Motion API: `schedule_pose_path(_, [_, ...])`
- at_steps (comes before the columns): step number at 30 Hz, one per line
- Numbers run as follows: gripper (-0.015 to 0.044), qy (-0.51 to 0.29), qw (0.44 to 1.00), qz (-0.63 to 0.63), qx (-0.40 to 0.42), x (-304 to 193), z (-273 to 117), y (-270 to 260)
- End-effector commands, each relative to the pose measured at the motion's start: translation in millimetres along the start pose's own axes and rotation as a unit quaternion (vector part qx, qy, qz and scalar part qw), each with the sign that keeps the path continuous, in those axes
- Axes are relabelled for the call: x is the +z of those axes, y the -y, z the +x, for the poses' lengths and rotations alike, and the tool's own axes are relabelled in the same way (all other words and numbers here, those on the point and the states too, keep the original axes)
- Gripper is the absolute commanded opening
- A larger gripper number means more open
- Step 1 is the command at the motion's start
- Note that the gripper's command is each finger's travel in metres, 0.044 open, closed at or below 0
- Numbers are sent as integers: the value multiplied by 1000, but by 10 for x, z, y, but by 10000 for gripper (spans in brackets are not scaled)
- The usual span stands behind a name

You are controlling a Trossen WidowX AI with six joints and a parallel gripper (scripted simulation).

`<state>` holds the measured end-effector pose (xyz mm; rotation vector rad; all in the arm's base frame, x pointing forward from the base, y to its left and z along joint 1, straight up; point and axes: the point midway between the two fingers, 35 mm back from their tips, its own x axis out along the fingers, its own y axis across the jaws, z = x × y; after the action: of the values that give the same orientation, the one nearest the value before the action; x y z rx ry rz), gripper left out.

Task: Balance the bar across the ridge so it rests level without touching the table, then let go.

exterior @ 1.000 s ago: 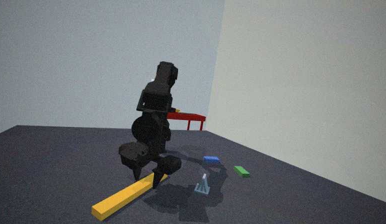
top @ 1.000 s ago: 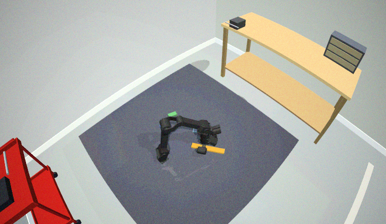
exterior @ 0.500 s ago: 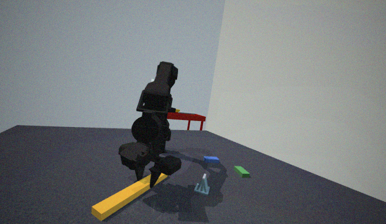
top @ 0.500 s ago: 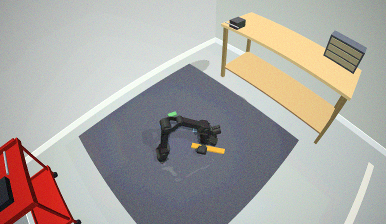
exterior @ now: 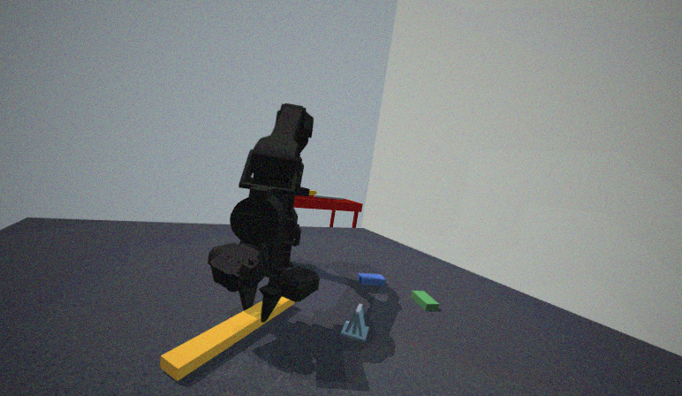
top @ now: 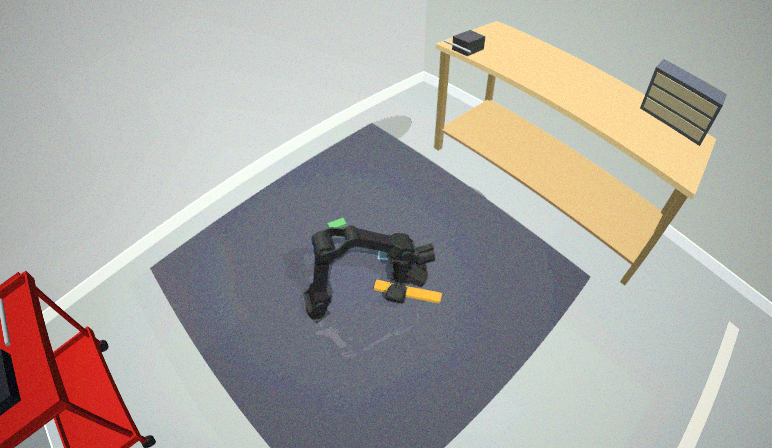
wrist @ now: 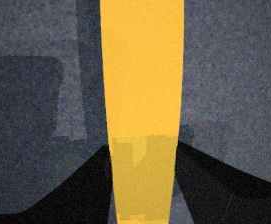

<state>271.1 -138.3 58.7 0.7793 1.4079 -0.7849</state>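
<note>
The tool (exterior: 259,303) clamps the yellow bar (exterior: 220,338) near one end as it lies on the mat (exterior: 87,294), beside the ridge (exterior: 355,324). Gripped off-centre, it may tilt when lifted.

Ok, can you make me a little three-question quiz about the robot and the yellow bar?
1. True or false: the end effector is shut on the yellow bar.
2. Where is it gripped? A) in the middle B) near one end
3. Fill in: the bar lies flat on the dark ____.

Key: 1 true. 2 B, near the end farther from the exterior camera. 3 mat; the bar is not on the pale blue ridge, which stands apart from it.
</note>
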Motion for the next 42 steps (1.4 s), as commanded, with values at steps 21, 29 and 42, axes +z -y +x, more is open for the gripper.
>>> schedule_pose_path(21, [0, 7, 1000, 2, 6, 28, -645, -19])
schedule_pose_path(29, [0, 6, 1000, 2, 6, 1, -850, -3])
schedule_pose_path(42, [0, 4, 991, 131, 8, -156, -875, -317])
